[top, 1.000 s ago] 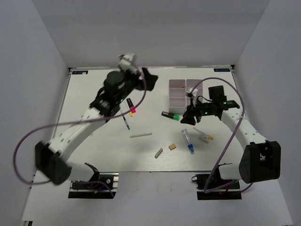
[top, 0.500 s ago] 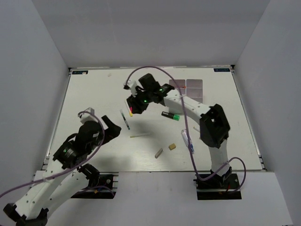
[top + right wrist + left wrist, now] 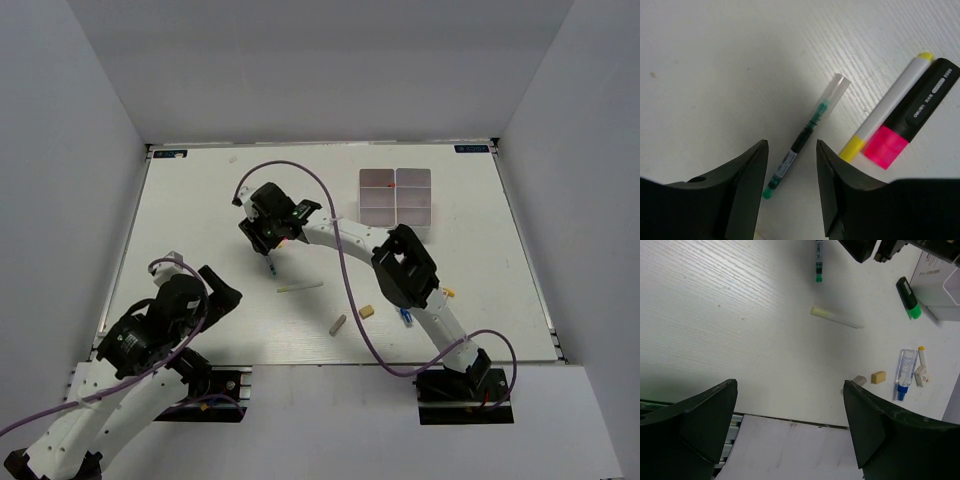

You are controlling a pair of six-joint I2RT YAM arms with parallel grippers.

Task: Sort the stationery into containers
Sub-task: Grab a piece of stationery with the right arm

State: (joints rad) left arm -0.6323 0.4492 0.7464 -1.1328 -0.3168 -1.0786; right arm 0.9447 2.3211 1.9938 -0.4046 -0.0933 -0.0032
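**Right end effector straddles green pen**

Right end effector (image 3: pixel 791 150), half open, brackets the thin green pen (image 3: pixel 805 135), gaps either side; a pink marker (image 3: pixel 912 120) lies at its 2 o'clock. Left end effector (image 3: pixel 790 385) gapes wide, holding nothing. White box (image 3: pixel 396 196) sits at the bench's (image 3: pixel 200 200) 1 o'clock

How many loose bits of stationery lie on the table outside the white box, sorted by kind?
Black markers: 2
Thin green pen: 1
Yellow-tipped white pens: 2
Pale stick: 1
Blue-tipped clear tube: 1
Erasers: 3
Total: 10
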